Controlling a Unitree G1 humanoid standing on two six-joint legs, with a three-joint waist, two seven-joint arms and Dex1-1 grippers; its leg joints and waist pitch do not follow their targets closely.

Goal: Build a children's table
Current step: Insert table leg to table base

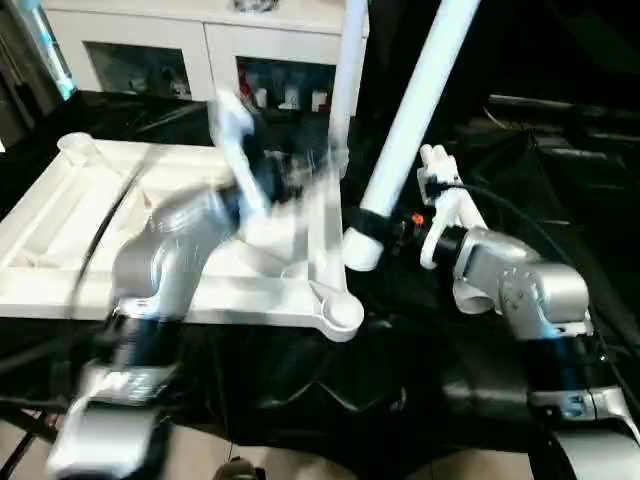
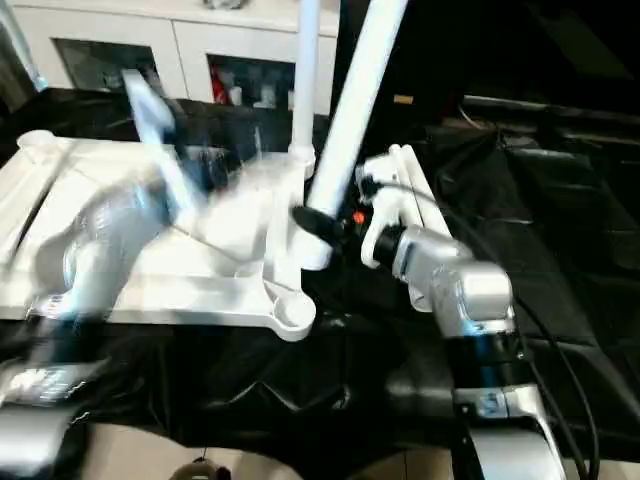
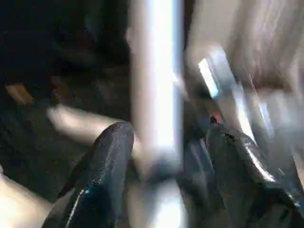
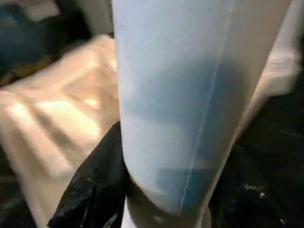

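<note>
Forearms: both silver forearms rise from the near edge of my head view, left one smeared with motion, right one sharp.

Right gripper (image 1: 385, 225): clamped on the lower end of a white tube leg (image 1: 420, 90), which leans up and away from the hold. In the right wrist view the leg (image 4: 190, 95) sits hard against one black finger (image 4: 97, 185).

Left gripper (image 3: 166, 156): fingers apart. In its wrist view an upright leg (image 3: 154, 80) stands between the two black fingers (image 3: 107, 161), and I see no contact on either side.

Tabletop (image 1: 60, 230): lies underside up on the black cloth (image 1: 300, 380), ribs showing, round corner sockets at the near corner (image 1: 340, 312) and the far left corner (image 1: 75, 145).

Standing leg (image 1: 348, 70): upright at the tabletop's far right corner, apparently seated in its socket.

Handling, leg: I judge it light, stiff and hollow, with smooth plastic that could slip or twist in the fingers. A hold near the lower end gives control of the tip but lets the long top sway.

Handling, tabletop: light enough to skid on cloth when a leg is pressed in; I would brace it by the rim.

Next, my guess: bring the held leg's tip over the near corner socket, just beside it now.

Background: white glass-door cabinet (image 1: 150, 50) behind.
</note>
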